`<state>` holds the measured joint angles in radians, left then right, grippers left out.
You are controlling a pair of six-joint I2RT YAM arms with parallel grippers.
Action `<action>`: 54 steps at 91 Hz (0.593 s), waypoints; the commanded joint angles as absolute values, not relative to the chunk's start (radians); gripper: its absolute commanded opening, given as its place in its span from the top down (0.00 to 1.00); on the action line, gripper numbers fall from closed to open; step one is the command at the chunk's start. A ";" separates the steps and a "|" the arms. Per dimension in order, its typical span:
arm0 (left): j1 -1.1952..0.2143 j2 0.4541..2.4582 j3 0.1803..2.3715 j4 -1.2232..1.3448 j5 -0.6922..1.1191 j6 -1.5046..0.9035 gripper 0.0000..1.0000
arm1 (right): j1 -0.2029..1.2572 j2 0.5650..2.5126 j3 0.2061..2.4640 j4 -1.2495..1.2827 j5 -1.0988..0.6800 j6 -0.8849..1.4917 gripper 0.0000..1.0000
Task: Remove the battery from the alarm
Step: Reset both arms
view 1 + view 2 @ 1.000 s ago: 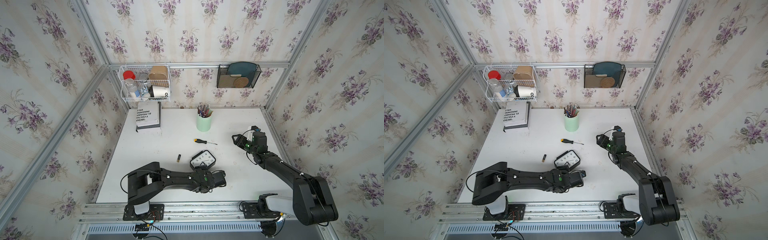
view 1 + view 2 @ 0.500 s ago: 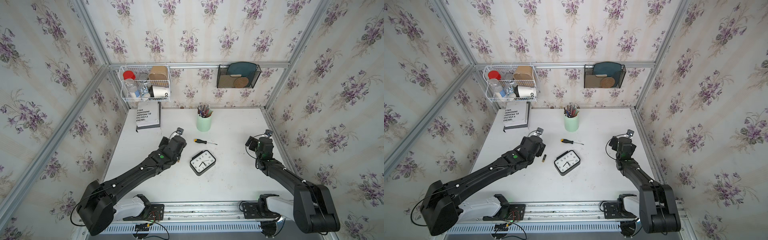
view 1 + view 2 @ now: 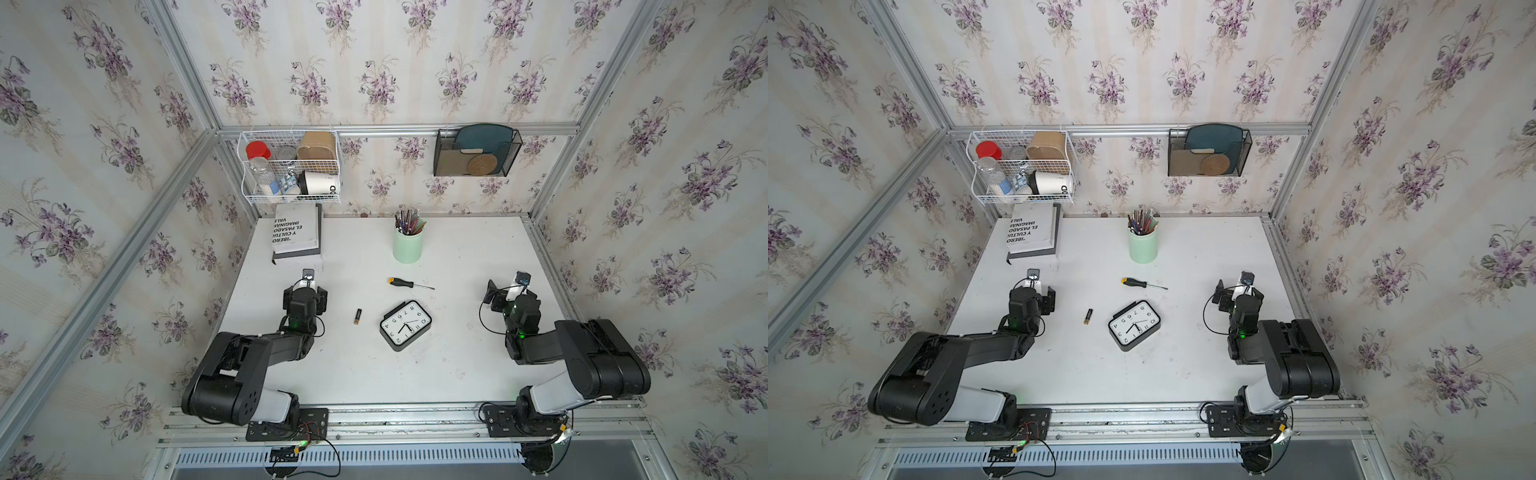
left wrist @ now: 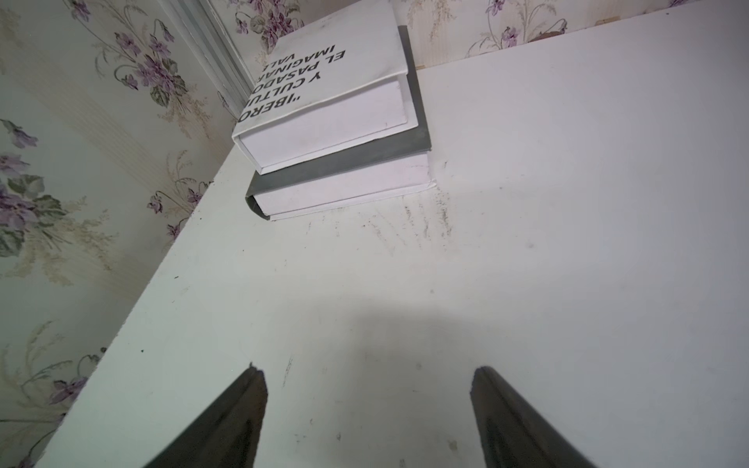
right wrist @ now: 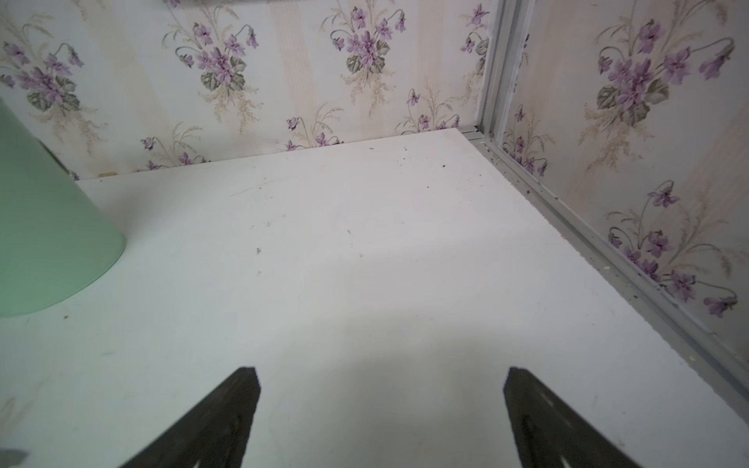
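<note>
White bench [image 3: 457, 257] enclosed by flower-papered walls. The alarm [image 3: 406, 325] lies face up near the bench centre. The battery [image 3: 357, 316] lies loose on the bench just beside it, on the side toward the left edge, not touching. Left claw [image 4: 369, 372], jaws apart and empty, faces the stacked books [image 4: 332, 121] at the far left corner. Right claw [image 5: 381, 370], jaws apart and empty, is near the right edge and faces the far right corner.

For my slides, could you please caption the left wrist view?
Open left end effector over white table, facing two stacked books.
</note>
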<state>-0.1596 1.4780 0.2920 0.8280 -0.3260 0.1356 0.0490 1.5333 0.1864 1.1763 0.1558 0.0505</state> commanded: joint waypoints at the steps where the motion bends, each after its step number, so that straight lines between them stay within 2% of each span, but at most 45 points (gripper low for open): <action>1: -0.076 1.572 0.224 1.250 -0.088 0.117 0.15 | 0.048 1.548 0.215 1.324 0.094 0.017 0.00; 5: -0.065 1.573 0.239 1.241 -0.096 0.101 0.15 | 0.048 1.534 0.215 1.281 0.102 0.018 0.00; 16: -0.056 1.518 0.425 0.780 -0.179 0.041 0.15 | 0.049 1.536 0.214 1.297 0.118 0.025 0.00; 28: -0.057 1.560 0.343 1.024 -0.152 0.082 0.14 | 0.049 1.540 0.212 1.300 0.116 0.023 0.00; 38: -0.061 1.518 0.405 0.833 -0.137 0.070 0.14 | 0.049 1.541 0.210 1.304 0.116 0.023 0.00; 49: -0.060 1.559 0.387 0.934 -0.140 0.076 0.14 | 0.049 1.541 0.210 1.307 0.117 0.022 0.00; 54: -0.052 1.540 0.397 0.880 -0.122 0.068 0.14 | 0.049 1.541 0.211 1.304 0.116 0.023 0.00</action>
<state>-0.0593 1.5459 0.3912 0.8940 -0.1459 0.0734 0.0486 1.5398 0.2089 1.2785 0.1184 0.0261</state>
